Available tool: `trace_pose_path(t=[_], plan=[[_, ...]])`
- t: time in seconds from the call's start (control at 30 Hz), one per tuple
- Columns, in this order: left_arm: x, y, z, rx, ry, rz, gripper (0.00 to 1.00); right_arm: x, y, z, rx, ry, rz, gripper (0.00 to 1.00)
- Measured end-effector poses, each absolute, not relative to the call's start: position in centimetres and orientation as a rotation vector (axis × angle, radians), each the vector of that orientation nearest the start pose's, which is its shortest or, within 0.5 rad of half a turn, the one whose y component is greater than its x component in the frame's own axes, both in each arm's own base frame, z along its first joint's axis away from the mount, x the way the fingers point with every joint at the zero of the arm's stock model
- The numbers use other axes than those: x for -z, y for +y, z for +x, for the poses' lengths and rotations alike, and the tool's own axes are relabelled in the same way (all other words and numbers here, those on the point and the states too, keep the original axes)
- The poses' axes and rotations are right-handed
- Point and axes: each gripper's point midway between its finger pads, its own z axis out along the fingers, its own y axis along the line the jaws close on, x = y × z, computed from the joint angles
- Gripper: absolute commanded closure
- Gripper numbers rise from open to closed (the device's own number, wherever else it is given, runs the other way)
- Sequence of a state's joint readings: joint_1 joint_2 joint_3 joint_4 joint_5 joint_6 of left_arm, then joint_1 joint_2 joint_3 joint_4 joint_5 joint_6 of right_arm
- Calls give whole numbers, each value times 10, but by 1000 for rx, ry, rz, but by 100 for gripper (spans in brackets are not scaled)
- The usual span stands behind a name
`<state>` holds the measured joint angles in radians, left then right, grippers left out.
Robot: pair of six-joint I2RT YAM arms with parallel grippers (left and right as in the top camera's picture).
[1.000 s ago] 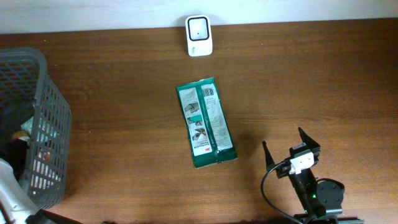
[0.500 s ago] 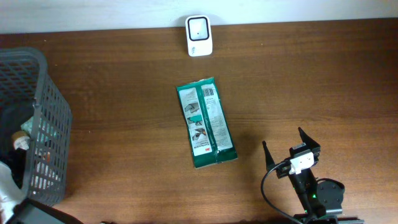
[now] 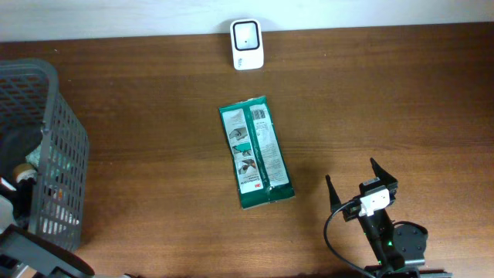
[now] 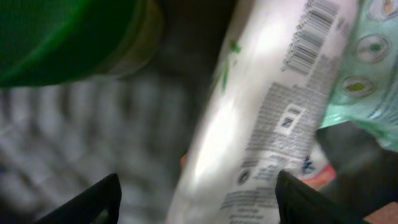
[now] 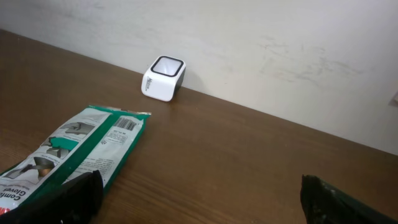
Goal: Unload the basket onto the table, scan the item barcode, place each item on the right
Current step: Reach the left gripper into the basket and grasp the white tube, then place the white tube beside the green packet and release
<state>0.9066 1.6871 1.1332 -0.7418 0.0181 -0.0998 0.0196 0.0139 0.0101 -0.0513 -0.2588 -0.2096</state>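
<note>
In the left wrist view a white bottle (image 4: 267, 112) with a printed barcode (image 4: 311, 31) lies slanted among other goods inside the basket. My left gripper (image 4: 198, 180) is open around its lower end. The right fingertip (image 4: 292, 193) sits next to the bottle's edge, and the left fingertip (image 4: 99, 199) stands apart from it. The white scanner (image 3: 247, 44) stands at the table's far edge, also in the right wrist view (image 5: 163, 78). A green packet (image 3: 255, 152) lies flat mid-table. My right gripper (image 3: 351, 174) hovers open and empty at the front right.
A grey mesh basket (image 3: 46, 116) stands at the left edge. Inside it, a green object (image 4: 68, 37), a teal patterned pack (image 4: 367, 81) and something orange (image 4: 323, 171) crowd the bottle. The green packet (image 5: 68, 149) lies near my right gripper's left finger.
At the bottom left by the basket, the white part of the left arm has mostly dropped out of the overhead view and a dark part has come in. The packet, scanner and right arm have not moved.
</note>
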Motion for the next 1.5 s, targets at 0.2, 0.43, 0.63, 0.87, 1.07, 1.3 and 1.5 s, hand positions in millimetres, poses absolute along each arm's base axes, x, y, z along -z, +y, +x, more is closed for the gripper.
trace_pose_path(t=[0.2, 0.43, 0.63, 0.87, 1.07, 1.3, 1.5], plan=[[-58, 277, 232, -72, 2519, -1342, 87, -163, 49, 240, -64, 1579, -382, 2], [-67, 276, 241, -28, 2496, -1305, 100, -163, 49, 240, -65, 1579, -382, 2], [-93, 276, 247, -4, 2461, -1302, 100, -163, 49, 240, -64, 1579, -382, 2], [-235, 273, 269, -99, 2146, -1079, 100, -163, 49, 240, -64, 1579, -382, 2], [-288, 220, 290, -89, 2090, -849, 100, -163, 49, 240, -64, 1579, -381, 2], [-373, 161, 311, -122, 1977, -570, 100, -163, 49, 240, -64, 1579, -382, 2], [-383, 77, 317, 61, 2048, -331, 100, -163, 49, 240, -65, 1579, -382, 2]])
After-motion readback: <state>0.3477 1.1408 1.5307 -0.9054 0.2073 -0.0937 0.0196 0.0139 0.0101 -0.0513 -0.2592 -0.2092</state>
